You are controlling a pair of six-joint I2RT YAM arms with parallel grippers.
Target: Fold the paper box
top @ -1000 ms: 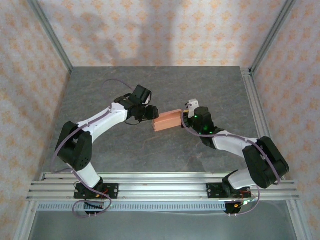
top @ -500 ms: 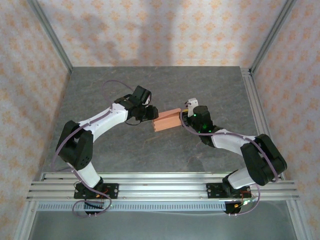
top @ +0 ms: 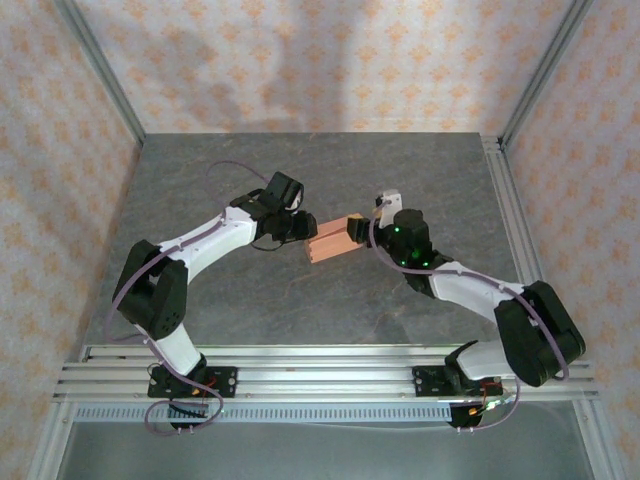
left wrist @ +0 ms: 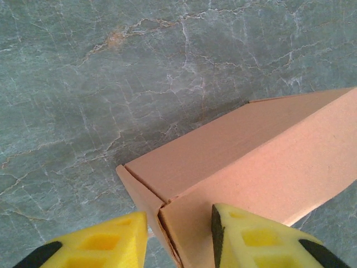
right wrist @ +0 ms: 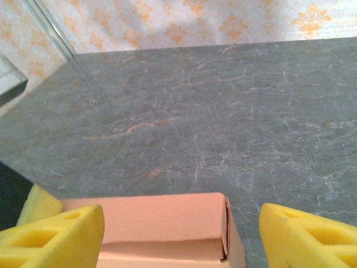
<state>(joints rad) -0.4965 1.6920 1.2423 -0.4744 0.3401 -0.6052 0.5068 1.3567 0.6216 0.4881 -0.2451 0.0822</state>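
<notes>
The paper box [top: 330, 241] is a small salmon-orange closed carton at the table's middle, lying slanted between the two arms. My left gripper [top: 301, 228] is at its left end. In the left wrist view its yellow fingers [left wrist: 252, 240] straddle the box's [left wrist: 245, 162] near corner, one against the end flap and one on the long side, so my left gripper [left wrist: 178, 223] is closing on it. My right gripper [top: 366, 229] stands at the box's right end. Its jaws [right wrist: 179, 234] are wide open around the box [right wrist: 162, 223], the right finger [right wrist: 307, 237] well clear of it.
Grey marbled table [top: 300, 180] all round the box. Patterned walls enclose the back and sides, with aluminium posts at the corners [top: 100, 70]. A metal rail [top: 505, 200] runs along the right edge. The arm bases sit on rails [top: 320, 375] at the near edge.
My right gripper has opened from shut, letting go of the box's right end. The left jaws have narrowed on the left end. The box has hardly moved.
</notes>
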